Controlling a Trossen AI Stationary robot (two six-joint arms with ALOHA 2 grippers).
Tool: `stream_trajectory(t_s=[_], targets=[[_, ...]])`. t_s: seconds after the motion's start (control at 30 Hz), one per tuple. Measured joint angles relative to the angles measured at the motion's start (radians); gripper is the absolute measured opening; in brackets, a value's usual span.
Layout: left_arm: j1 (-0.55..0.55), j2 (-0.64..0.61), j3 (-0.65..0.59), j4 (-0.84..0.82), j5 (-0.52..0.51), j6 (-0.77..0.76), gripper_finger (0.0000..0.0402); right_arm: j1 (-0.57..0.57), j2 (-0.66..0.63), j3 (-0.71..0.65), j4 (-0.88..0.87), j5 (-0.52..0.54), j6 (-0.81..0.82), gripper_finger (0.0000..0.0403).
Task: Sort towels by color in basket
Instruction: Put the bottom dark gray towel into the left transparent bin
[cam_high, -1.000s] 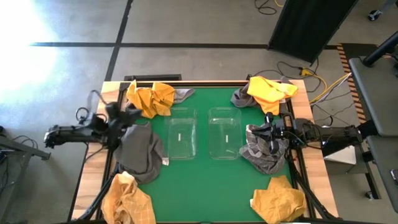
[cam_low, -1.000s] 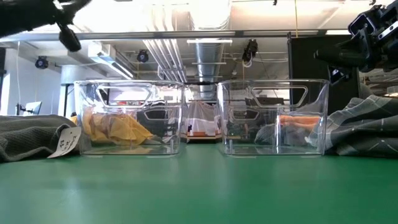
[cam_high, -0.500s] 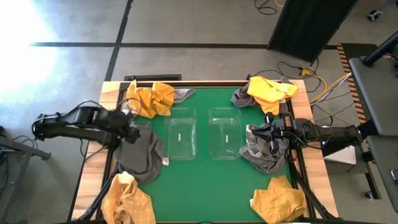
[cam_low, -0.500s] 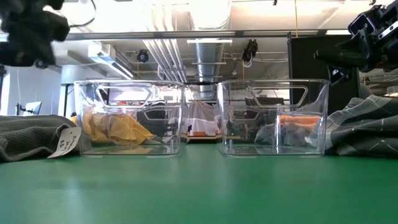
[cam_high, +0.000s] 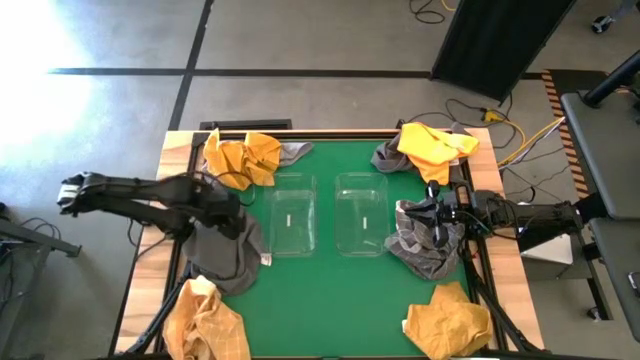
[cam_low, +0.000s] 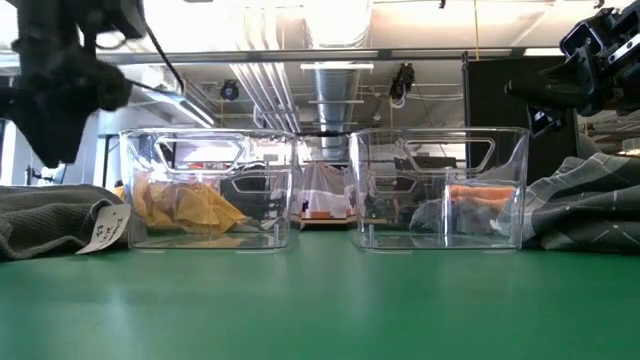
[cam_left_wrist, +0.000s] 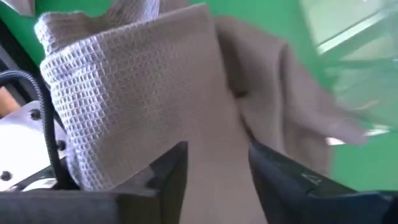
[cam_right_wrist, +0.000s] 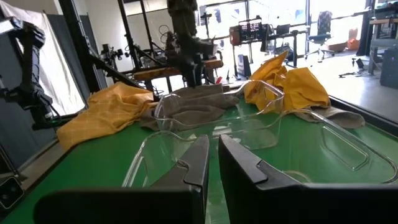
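None of the towels is sorted yet: I see both clear bins (cam_high: 292, 222) empty, yellow (cam_high: 241, 157) and grey (cam_high: 222, 250) towels strewn on the counter (cam_high: 330, 290), left tool (cam_left_wrist: 214, 165) released above grey cloth, right tool (cam_right_wrist: 211, 163) nearly clenched, empty.

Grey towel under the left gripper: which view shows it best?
The high view: the whole grey towel shows beside the left clear bin, with the left gripper over it. The left wrist view shows most of it close up; the low view, a flat edge.
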Motion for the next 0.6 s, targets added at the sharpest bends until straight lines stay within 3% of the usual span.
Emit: stream_trajectory(t_s=[0.13, 0.3, 0.47, 0.6], targets=[[0.0, 0.112, -0.004, 0.0, 0.023, 0.068, 0.0193, 0.0, 0.0, 0.0, 0.0, 0.0, 0.0, 0.0029], [0.0, 0.227, -0.015, 0.011, 0.025, 0.144, 0.0195, 0.0, 0.0, 0.0, 0.0, 0.0, 0.0, 0.0029], [-0.004, 0.316, -0.05, 0.106, 0.052, 0.182, 0.0183, 0.0, 0.0, 0.0, 0.0, 0.0, 0.0, 0.0029], [-0.01, 0.366, -0.099, 0.222, 0.106, 0.178, 0.0145, 0.0, 0.0, 0.0, 0.0, 0.0, 0.0, 0.0029]])
